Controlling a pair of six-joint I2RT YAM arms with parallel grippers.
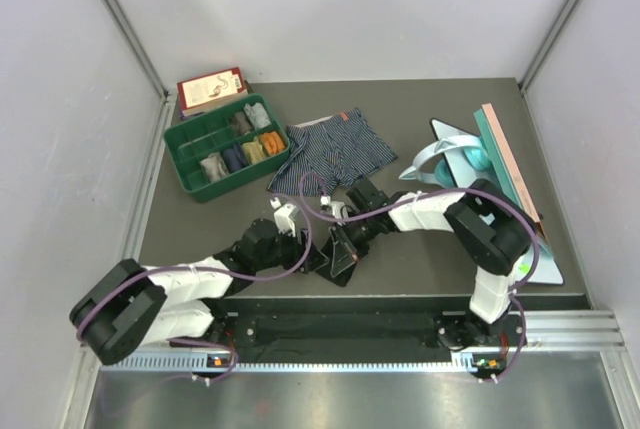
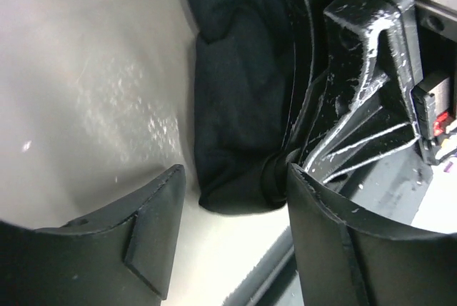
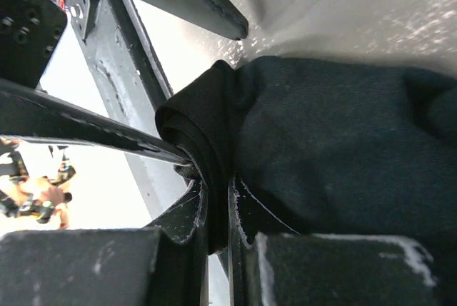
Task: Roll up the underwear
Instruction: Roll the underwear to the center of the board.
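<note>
The black underwear [image 1: 338, 255] lies bunched in a partial roll near the table's front edge, between my two grippers. My right gripper [image 3: 218, 202] is shut on a folded edge of it [image 3: 335, 149]; in the top view the right gripper [image 1: 350, 241] comes in from the right. My left gripper [image 2: 235, 177] is open, and the end of the black roll [image 2: 235, 106] lies just between its fingertips [image 2: 153, 220]. In the top view the left gripper [image 1: 312, 254] is at the roll's left. The striped underwear [image 1: 330, 154] lies flat farther back.
A green divided tray [image 1: 188, 162] holding several rolled garments stands at the back left, with a red and white box [image 1: 212, 87] behind it. Teal objects [image 1: 455, 157] and a long board [image 1: 508, 164] lie at the right. A black rail [image 1: 340, 324] runs along the near edge.
</note>
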